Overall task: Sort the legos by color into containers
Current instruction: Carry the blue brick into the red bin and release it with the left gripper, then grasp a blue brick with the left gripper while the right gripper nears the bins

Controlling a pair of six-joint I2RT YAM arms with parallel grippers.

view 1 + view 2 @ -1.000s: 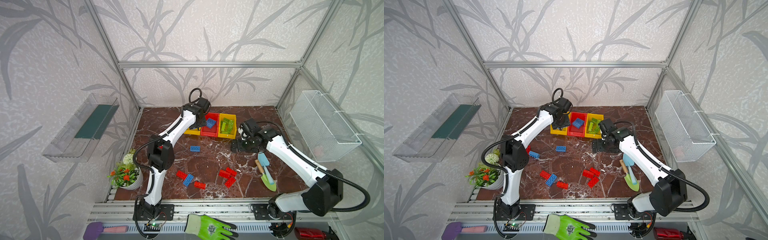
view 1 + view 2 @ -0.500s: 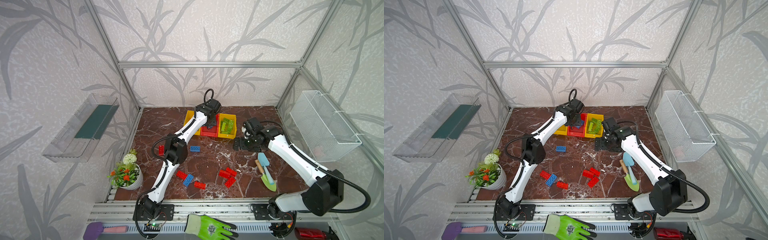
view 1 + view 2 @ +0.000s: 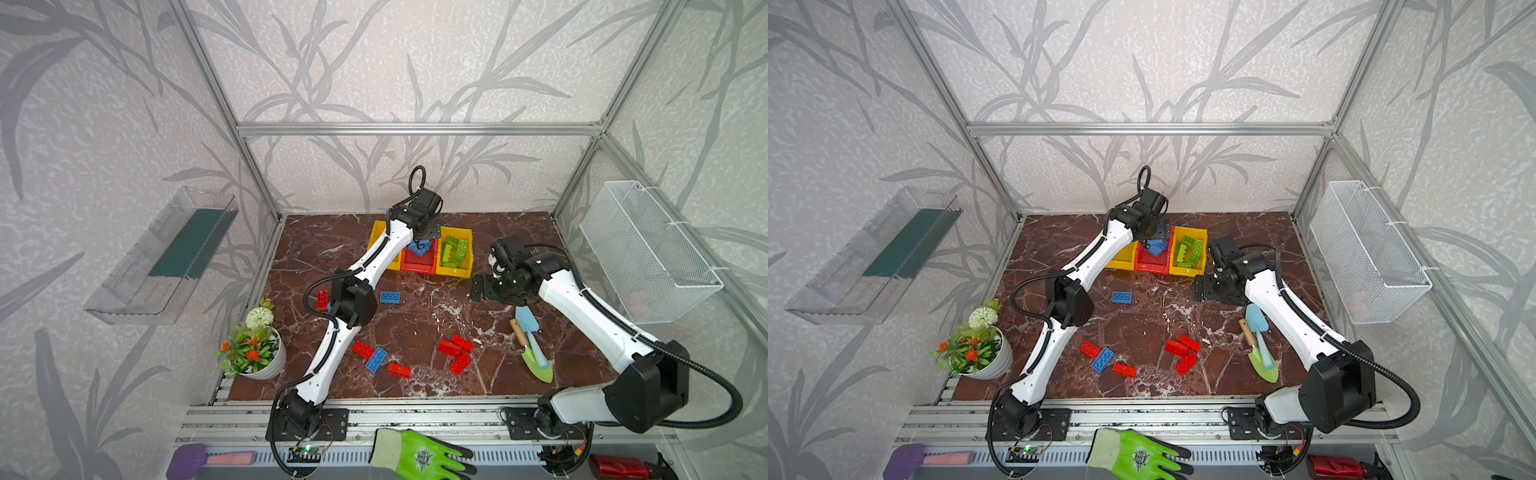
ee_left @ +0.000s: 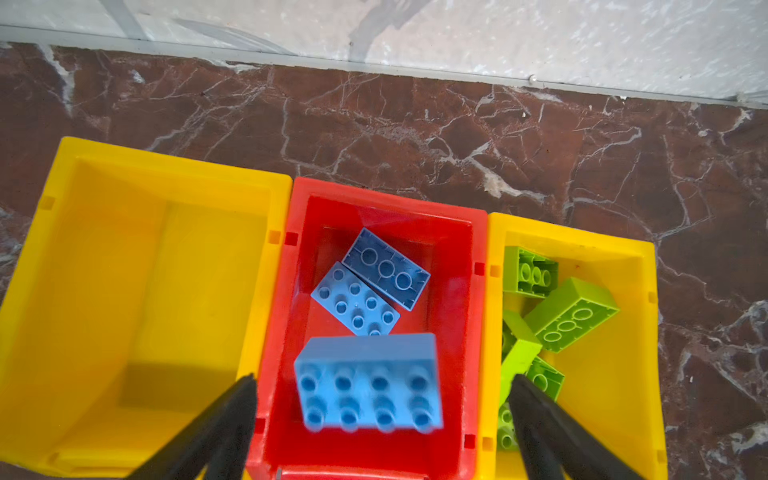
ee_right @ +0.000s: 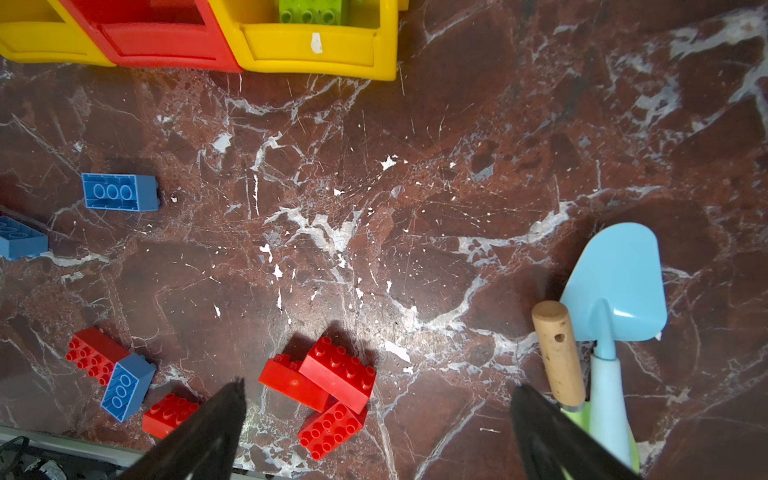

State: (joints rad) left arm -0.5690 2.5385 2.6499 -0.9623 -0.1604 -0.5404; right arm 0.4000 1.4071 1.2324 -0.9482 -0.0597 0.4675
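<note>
The containers stand in a row at the back: a yellow bin [image 4: 166,166], a red bin [image 4: 386,197] and a second yellow bin [image 4: 582,232]. My left gripper [image 4: 382,376] hangs open over the red bin. A blurred blue brick [image 4: 368,399] lies loose between its fingers, touching neither, above two other blue bricks [image 4: 386,270]. Lime green legos [image 4: 571,313] fill the second yellow bin. My right gripper [image 5: 379,383] is open and empty above the floor beside a cluster of red legos [image 5: 332,374]. Loose blue [image 3: 390,297] and red [image 3: 399,370] legos lie on the floor.
A blue trowel [image 3: 528,328] and a green trowel [image 3: 538,365] lie under the right arm. A flower pot [image 3: 255,349] stands front left. A wire basket [image 3: 648,249] hangs on the right wall, a clear tray [image 3: 166,257] on the left. A green glove [image 3: 419,455] lies in front.
The left arm swung right along the bins to above the red one, then its jaws opened and let go of the blue brick. The right arm barely moved.
</note>
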